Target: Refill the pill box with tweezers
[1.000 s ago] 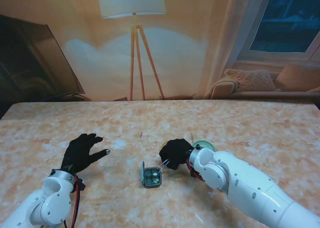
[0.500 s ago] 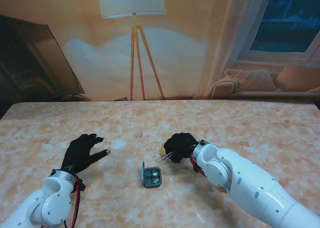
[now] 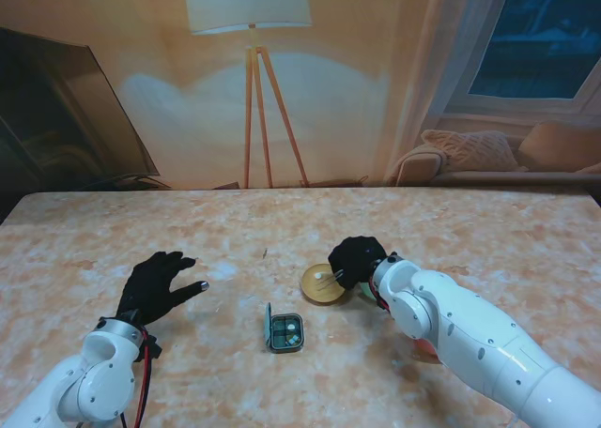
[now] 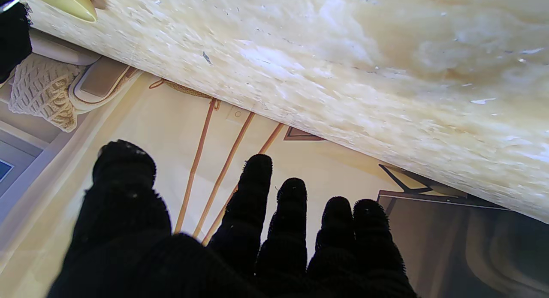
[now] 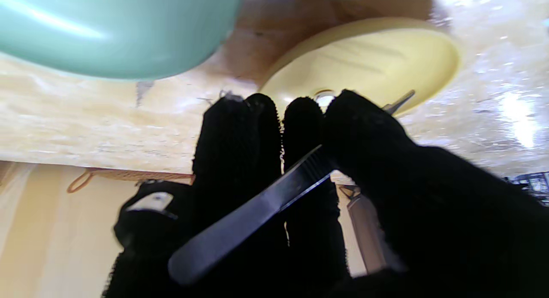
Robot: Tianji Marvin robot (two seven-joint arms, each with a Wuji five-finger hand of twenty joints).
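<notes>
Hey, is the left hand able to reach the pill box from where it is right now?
Probably yes. The left hand is held open above the table, and only bare tabletop lies between it and the pill box. The right hand is off over the yellow dish, out of the way.

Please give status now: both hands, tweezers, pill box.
Right hand shut on tweezers, tips over yellow dish. Left hand open, raised above table. Pill box open, unobstructed.

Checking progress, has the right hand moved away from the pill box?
Yes. The right hand with the tweezers moved right, away from the pill box, over the yellow dish.
</notes>
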